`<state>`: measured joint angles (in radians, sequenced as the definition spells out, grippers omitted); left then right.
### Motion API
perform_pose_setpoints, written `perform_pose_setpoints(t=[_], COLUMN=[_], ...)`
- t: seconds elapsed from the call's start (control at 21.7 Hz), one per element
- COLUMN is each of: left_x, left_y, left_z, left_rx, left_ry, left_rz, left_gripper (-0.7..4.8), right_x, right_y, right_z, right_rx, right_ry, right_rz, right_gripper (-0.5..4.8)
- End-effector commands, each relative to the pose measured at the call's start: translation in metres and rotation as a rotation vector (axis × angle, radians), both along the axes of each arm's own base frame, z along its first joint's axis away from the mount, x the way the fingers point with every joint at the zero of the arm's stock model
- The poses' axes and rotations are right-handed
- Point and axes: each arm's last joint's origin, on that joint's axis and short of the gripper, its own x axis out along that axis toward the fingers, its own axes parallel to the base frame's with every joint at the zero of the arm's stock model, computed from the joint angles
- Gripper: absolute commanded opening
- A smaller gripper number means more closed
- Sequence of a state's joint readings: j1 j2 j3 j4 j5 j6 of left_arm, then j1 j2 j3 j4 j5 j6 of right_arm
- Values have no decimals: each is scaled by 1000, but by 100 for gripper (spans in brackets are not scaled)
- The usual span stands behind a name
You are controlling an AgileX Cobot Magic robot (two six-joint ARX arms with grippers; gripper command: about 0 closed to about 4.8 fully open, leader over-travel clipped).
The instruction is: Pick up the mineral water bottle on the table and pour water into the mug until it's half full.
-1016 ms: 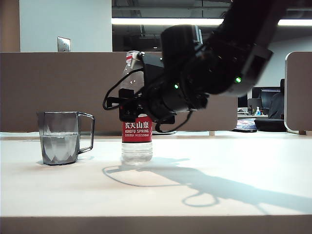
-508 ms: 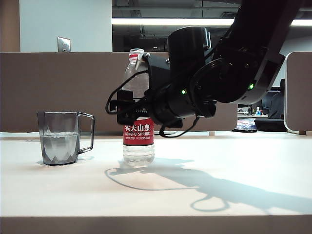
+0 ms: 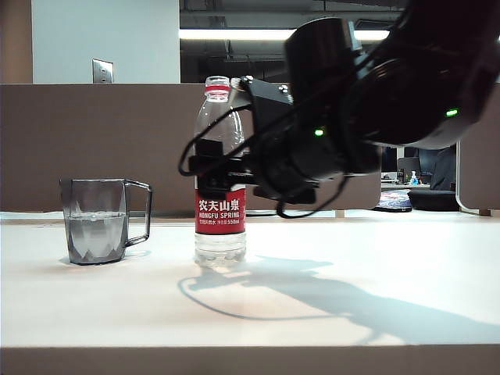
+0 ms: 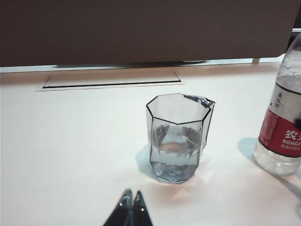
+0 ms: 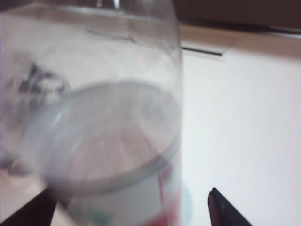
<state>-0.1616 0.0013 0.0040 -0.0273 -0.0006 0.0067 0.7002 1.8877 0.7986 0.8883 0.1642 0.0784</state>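
Mineral water bottle (image 3: 219,187) stands upright on the tabletop (image 3: 250,297), well right of the mug (image 3: 98,221), which holds water (image 3: 95,234) to roughly half. Right claw (image 5: 136,200) is spread wide around the bottle's midsection, fingers (image 5: 225,209) apart from it. Left claw (image 4: 130,207) is pinched together, near the mug.
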Motion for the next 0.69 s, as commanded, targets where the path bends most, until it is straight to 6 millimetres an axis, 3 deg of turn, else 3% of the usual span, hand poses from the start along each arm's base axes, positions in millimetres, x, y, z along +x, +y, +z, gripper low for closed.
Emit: perform_pose_setpoints(t=[0.05,0.46,0.51,0.6,0.69], left_x=[0,1,1,1,1], left_y=[0,15,16,16,16], left_z=[2,2,2,2,2], left_rx=[-1,0,0,0,0], left_ry=[-9,-9,-9,-9,-9], left_rz=[0,152,161,163,159], left_gripper=[-5,-5,-5,-5,-5], right_x=[-15,-82,-88,-107,-127], right_y=[-11,-67,-72,-88,-104], right_z=[7,24,26,34,42], right_rx=[12,138,147,186,236], right_ry=[-13,6,-4,-45,-101], right_rz=[7,-2,-1,5,31], right_gripper=[442,434,412,296,134])
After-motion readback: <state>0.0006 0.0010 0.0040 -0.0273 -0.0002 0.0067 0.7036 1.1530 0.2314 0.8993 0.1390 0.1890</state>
